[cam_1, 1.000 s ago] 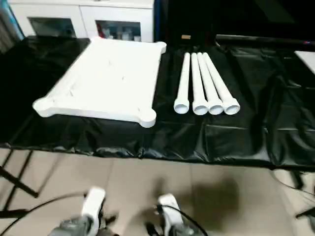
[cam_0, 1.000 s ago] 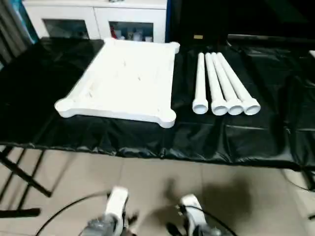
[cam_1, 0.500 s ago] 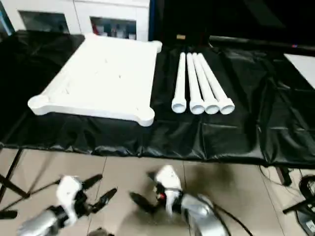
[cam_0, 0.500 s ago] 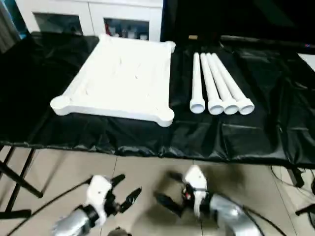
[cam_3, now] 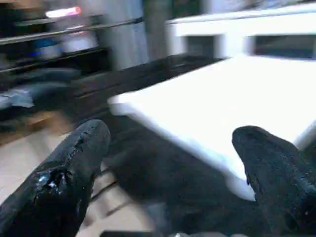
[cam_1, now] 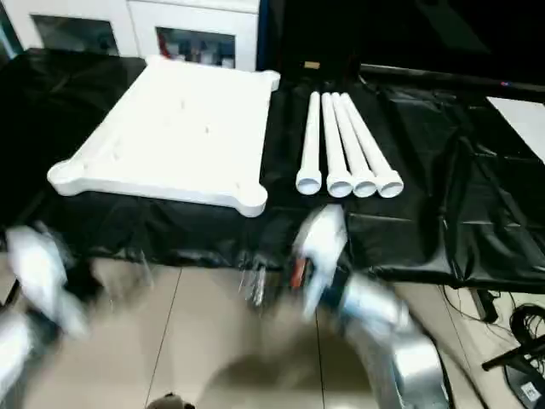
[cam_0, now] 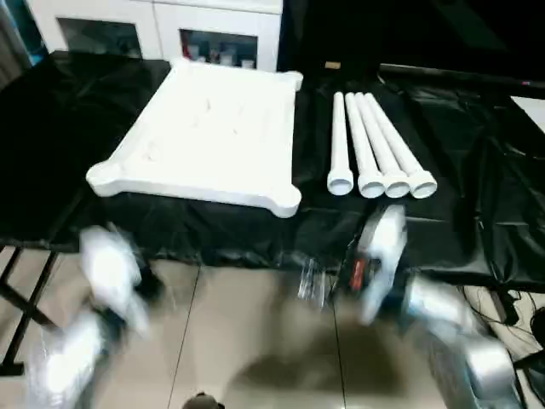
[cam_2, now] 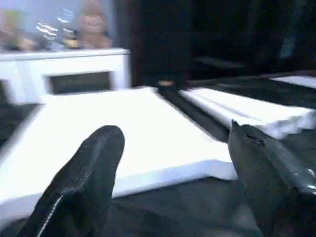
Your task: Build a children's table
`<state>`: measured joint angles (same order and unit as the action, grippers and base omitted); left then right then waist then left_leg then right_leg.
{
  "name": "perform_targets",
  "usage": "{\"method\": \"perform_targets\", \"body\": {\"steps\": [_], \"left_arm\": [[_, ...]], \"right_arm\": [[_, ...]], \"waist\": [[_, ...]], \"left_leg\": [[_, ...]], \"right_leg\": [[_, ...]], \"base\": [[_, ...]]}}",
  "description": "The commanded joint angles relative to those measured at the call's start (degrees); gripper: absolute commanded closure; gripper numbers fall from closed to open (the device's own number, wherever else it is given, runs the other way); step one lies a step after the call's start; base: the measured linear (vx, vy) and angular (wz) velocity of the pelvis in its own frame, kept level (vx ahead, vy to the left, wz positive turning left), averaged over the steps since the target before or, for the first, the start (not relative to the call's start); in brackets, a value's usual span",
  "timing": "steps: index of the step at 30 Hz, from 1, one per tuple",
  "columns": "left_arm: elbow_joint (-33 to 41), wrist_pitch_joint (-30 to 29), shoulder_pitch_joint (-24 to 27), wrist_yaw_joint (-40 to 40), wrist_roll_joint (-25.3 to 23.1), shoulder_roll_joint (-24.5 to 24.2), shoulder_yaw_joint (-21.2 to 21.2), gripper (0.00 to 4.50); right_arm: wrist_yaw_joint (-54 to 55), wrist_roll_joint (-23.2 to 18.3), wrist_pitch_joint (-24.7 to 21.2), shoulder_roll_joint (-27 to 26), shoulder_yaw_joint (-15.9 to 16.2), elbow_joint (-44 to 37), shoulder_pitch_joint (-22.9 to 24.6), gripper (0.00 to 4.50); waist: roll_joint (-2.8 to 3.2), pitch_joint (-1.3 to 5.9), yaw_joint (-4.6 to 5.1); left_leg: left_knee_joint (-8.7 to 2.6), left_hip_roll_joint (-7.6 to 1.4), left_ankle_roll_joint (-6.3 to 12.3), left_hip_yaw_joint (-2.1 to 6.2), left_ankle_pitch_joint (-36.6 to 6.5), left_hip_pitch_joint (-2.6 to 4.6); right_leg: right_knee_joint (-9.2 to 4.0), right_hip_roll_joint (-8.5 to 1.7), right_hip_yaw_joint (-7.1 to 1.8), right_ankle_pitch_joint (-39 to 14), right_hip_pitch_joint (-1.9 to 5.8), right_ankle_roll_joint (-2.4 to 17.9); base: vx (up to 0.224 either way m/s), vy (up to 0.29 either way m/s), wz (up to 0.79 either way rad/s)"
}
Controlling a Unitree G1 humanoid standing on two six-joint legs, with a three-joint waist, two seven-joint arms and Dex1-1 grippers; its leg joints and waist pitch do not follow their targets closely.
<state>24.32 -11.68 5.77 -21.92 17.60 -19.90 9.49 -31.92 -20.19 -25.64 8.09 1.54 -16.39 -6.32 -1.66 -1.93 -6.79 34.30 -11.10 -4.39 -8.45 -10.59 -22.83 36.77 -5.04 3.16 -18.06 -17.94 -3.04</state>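
The white tabletop (cam_0: 204, 128) lies flat on a black-covered table, with rounded sockets at its corners. To its right, several white tubular legs (cam_0: 375, 145) lie side by side, open ends toward me. Both arms hang blurred in front of the table's near edge, the left arm (cam_0: 106, 273) below the tabletop's left corner, the right arm (cam_0: 379, 251) just below the legs. My left gripper (cam_2: 173, 131) stands open with nothing between its fingers, facing the tabletop's edge. My right gripper (cam_3: 173, 129) is open and empty too, with a tabletop corner (cam_3: 237, 113) beyond it.
A white glass-doored cabinet (cam_0: 170, 25) stands behind the table. The black cloth (cam_0: 460, 221) drapes over the front edge. Black folding table struts (cam_0: 25, 298) show at the lower left, cables (cam_1: 511, 341) on the floor at the lower right.
Both arms have swung up from the picture's bottom toward the table's front edge, the left going leftward, the right rightward below the legs. Tabletop and legs have not moved.
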Motion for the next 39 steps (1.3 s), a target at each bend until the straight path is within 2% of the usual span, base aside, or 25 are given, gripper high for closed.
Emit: {"method": "perform_targets", "body": {"steps": [1, 12, 13, 15, 16, 17, 18, 21, 22, 23, 24, 25, 26, 27, 28, 29, 30, 31, 32, 33, 34, 36, 37, 38, 39], "left_arm": [[-0.92, -2.45, 0.6, 3.01, -2.1, 0.43, 0.56, 0.69], [-11.64, -6.35, -5.08, 10.72, -5.42, 2.01, 1.63, 0.69], [-11.76, -6.82, -5.52, 10.99, -5.36, 2.42, 1.65, 0.69], [-11.92, -7.16, -6.06, 11.32, -5.18, 3.2, 1.48, 0.69], [-12.1, -7.09, -6.26, 11.62, -5.29, 3.52, 1.27, 0.69], [-12.52, -7.05, -6.54, 12.27, -5.37, 4.06, 0.97, 0.69], [-12.73, -7.06, -6.61, 12.41, -5.38, 4.17, 0.9, 0.69], [-14.05, -6.68, -7.03, 12.62, -5.51, 4.43, 0.74, 0.69], [-14.72, -6.28, -7.03, 12.56, -5.95, 4.65, 0.58, 0.69], [-14.73, -6.26, -7.03, 12.56, -5.97, 4.66, 0.57, 0.69], [-15.13, -5.74, -6.94, 12.45, -6.35, 5.02, 0.61, 0.69], [-15.4, -5.5, -7.06, 12.52, -6.46, 5.08, 0.69, 0.69], [-16.15, -5.23, -7.44, 12.56, -6.45, 5.13, 0.91, 0.69], [-16.48, -5.05, -7.59, 12.52, -6.46, 5.11, 0.95, 0.69], [-17.32, -4.54, -7.97, 12.51, -6.58, 5.02, 0.96, 0.69], [-17.61, -4.21, -8.04, 12.49, -6.58, 4.99, 0.88, 0.69], [-17.74, -4.05, -8.09, 12.46, -6.51, 4.96, 0.8, 0.69], [-18.15, -3.91, -8.32, 12.42, -6.26, 5.04, 0.87, 0.69], [-18.65, -3.69, -8.63, 12.48, -6.05, 5.17, 1.04, 0.69], [-19.17, -3.2, -8.9, 12.42, -5.8, 5.45, 1.2, 0.69], [-19.44, -2.86, -9.03, 12.36, -5.64, 5.66, 1.3, 0.69], [-20.46, -2.64, -9.76, 11.82, -5.99, 6.26, 0.63, 0.69], [-20.79, -2.74, -10.15, 11.63, -5.94, 6.56, 0.34, 0.69], [-20.71, -3.24, -10.62, 11.6, -6.09, 6.61, -0.06, 0.69], [-21.0, -4.04, -12.07, 11.15, -5.49, 7.05, -0.88, 0.69]], "right_arm": [[5.33, 2.1, -0.62, 0.45, -2.23, 2.92, 0.74, 0.0], [14.6, 9.22, 4.18, -1.86, -3.0, 11.03, 1.28, 0.0], [15.06, 9.39, 4.35, -1.91, -2.81, 11.18, 1.25, 0.0], [15.7, 9.23, 4.95, -1.98, -2.77, 11.65, 1.01, 0.0], [16.06, 9.03, 5.28, -2.02, -3.0, 12.03, 0.68, 0.0], [16.57, 8.47, 6.17, -2.14, -3.32, 12.79, 0.23, 0.0], [16.64, 8.18, 6.4, -2.23, -3.55, 13.04, 0.01, 0.0], [16.83, 8.82, 7.39, -2.65, -4.16, 14.15, -0.77, 0.0], [16.64, 9.05, 8.01, -2.87, -4.32, 14.62, -0.89, 0.0], [16.63, 9.06, 8.03, -2.88, -4.32, 14.63, -0.89, 0.0], [16.51, 9.43, 8.58, -2.9, -4.03, 14.96, -0.83, 0.0], [16.58, 9.51, 8.8, -2.9, -3.82, 15.16, -0.92, 0.0], [16.79, 9.75, 9.15, -2.94, -3.39, 15.75, -1.28, 0.0], [16.8, 9.92, 9.45, -2.93, -3.14, 15.97, -1.44, 0.0], [16.99, 9.7, 9.98, -3.26, -2.97, 16.35, -1.78, 0.0], [17.22, 9.17, 10.02, -3.69, -3.29, 16.39, -1.82, 0.0], [17.48, 8.7, 9.8, -4.08, -3.73, 16.46, -1.88, 0.0], [17.58, 8.46, 9.67, -4.32, -3.95, 16.44, -1.97, 0.0], [17.81, 8.64, 9.65, -4.4, -3.91, 16.41, -2.09, 0.0], [18.22, 8.74, 9.49, -4.62, -4.02, 16.52, -2.15, 0.0], [18.53, 8.8, 9.34, -4.79, -4.11, 16.55, -2.14, 0.0], [20.57, 9.3, 6.99, -5.11, -4.04, 15.65, -2.13, 0.0], [21.08, 9.86, 6.66, -4.98, -3.64, 15.23, -2.36, 0.0], [21.59, 10.22, 6.45, -4.97, -3.41, 14.41, -2.72, 0.0], [23.1, 10.47, 5.6, -5.35, -3.83, 13.73, -3.71, 0.0]], "waist": [[1.56, 2.13, -0.35], [3.75, 2.74, -0.48], [3.46, 2.38, -0.78], [4.27, 2.15, -0.42], [3.98, 1.84, -0.34], [4.59, 1.14, -0.19], [5.05, 1.15, -0.25], [5.44, 1.6, 0.22], [6.17, 2.33, 1.04], [6.39, 3.24, 3.14], [5.64, 3.98, 4.53], [5.7, 3.93, 4.36], [5.4, 3.78, 4.2], [4.49, 2.74, 4.43], [2.73, 0.88, 2.77], [0.7, -0.99, 1.54], [0.83, -0.15, -0.15], [0.53, -0.69, -0.33], [0.56, -0.72, -0.65], [1.15, -0.26, -1.13], [1.95, 0.37, -1.45], [5.43, 1.93, -1.73], [6.78, 2.54, -0.18], [7.45, 3.59, 1.55], [6.67, 5.01, 2.63]], "left_leg": [[-5.03, -1.36, -4.7, 0.95, -5.93, 1.92], [-4.38, -0.93, -5.15, 1.03, -6.26, 1.86], [-5.09, -0.07, -3.03, 1.87, -11.55, 0.64], [-5.66, -0.14, 0.86, 2.47, -19.84, 1.24], [-5.42, 1.93, 5.71, 2.9, -18.2, -2.46], [-5.58, 2.15, 7.77, 3.06, -21.04, -0.8], [-4.66, 2.44, 8.94, 2.63, -19.26, -1.1], [-5.03, 2.71, 12.19, 3.06, -14.11, 0.66], [-5.5, 2.81, 17.84, 5.8, -9.91, 4.46], [-4.62, 1.25, 30.32, 12.07, -4.33, 10.26], [-3.82, -2.24, 41.71, 18.14, 9.55, 13.38], [-3.85, -2.73, 43.83, 19.96, 16.75, 12.89], [-4.05, -2.13, 43.81, 21.04, 21.01, 12.15], [-5.65, 0.77, 36.47, 21.77, 16.42, 8.49], [-4.41, 4.6, 20.93, 14.66, -1.47, 5.6], [-2.67, 6.89, 17.33, 11.34, -9.22, 2.64], [5.85, 7.64, 13.55, 6.99, -10.14, 0.96], [7.58, 6.84, 8.71, 6.46, -5.69, -1.1], [7.01, 7.01, 7.57, 6.07, -4.78, -1.31], [5.36, 6.35, 7.69, 5.5, -3.72, 0.05], [3.11, 6.06, 8.38, 4.71, -1.13, -0.7], [-2.37, 2.49, 7.71, 4.9, 2.1, 1.66], [-5.51, -1.47, 12.16, 8.41, 0.74, 5.59], [-5.91, -4.81, 18.47, 12.61, -1.06, 11.1], [-3.89, -6.55, 27.7, 14.78, 1.99, 13.4]], "right_leg": [[-3.95, -1.94, -1.47, 17.64, 0.15, 3.81], [-3.66, -1.83, -1.5, 22.62, 0.33, 3.54], [-4.49, -2.31, -0.21, 17.59, 1.82, 3.07], [-6.39, -2.8, 0.76, 4.77, 2.72, 2.24], [-8.96, -3.79, 2.87, -4.2, 6.7, -0.54], [-11.01, -4.38, 4.07, -15.66, 6.61, 0.26], [-12.84, -5.08, 4.93, -23.31, 8.63, 2.48], [-12.71, -2.08, 6.68, -19.24, 9.61, 5.65], [-9.4, 2.11, 7.24, -10.26, 8.13, 5.5], [-2.63, 4.79, 6.3, -8.44, 2.31, 3.7], [2.61, 3.6, 3.31, -12.32, -2.67, 1.51], [4.02, 2.54, 1.77, -12.82, -3.85, 0.81], [4.74, 1.81, 0.17, -12.12, -4.77, 0.05], [3.97, 0.47, -4.04, -7.29, -3.44, -0.05], [-3.6, -1.61, -8.37, -0.8, -1.21, 1.37], [-8.47, -3.49, -11.25, -8.56, 1.14, -0.7], [-10.98, -7.15, -15.43, -26.34, 5.31, -3.64], [-9.91, -5.89, -13.32, -30.07, 6.09, -2.12], [-9.67, -4.55, -12.96, -28.29, 6.49, -1.01], [-10.08, -3.93, -12.81, -23.99, 6.42, 4.78], [-10.38, -2.12, -11.67, -17.6, 8.46, 10.57], [-9.37, 0.29, -7.41, -9.27, 7.85, 11.14], [-4.63, 3.35, -3.25, -4.23, 4.43, 6.64], [1.19, 3.78, -1.39, -5.79, -1.65, 4.61], [5.34, 2.0, -0.92, -7.38, -5.14, 1.2]], "base": [[0.0, 0.0, 0.0], [0.0, 0.0, 0.0], [0.0, 0.0, 0.0], [0.004, 0.011, 0.26], [0.004, 0.024, 0.32], [0.025, 0.037, 0.43], [0.028, 0.018, 0.28], [0.106, 0.022, 0.64], [0.181, 0.006, 0.69], [0.211, -0.02, 0.67], [0.211, -0.02, 0.67], [0.156, -0.073, 0.53], [0.073, -0.131, 0.33], [0.073, -0.131, 0.33], [0.066, -0.134, 0.42], [0.079, -0.107, 0.49], [0.079, -0.107, 0.49], [0.086, -0.083, 0.06], [0.114, -0.058, -0.03], [0.114, -0.058, -0.03], [0.135, -0.016, 0.15], [0.171, 0.052, 0.11], [0.208, 0.126, 0.02], [0.229, 0.095, -0.05], [0.229, 0.095, -0.05]]}}
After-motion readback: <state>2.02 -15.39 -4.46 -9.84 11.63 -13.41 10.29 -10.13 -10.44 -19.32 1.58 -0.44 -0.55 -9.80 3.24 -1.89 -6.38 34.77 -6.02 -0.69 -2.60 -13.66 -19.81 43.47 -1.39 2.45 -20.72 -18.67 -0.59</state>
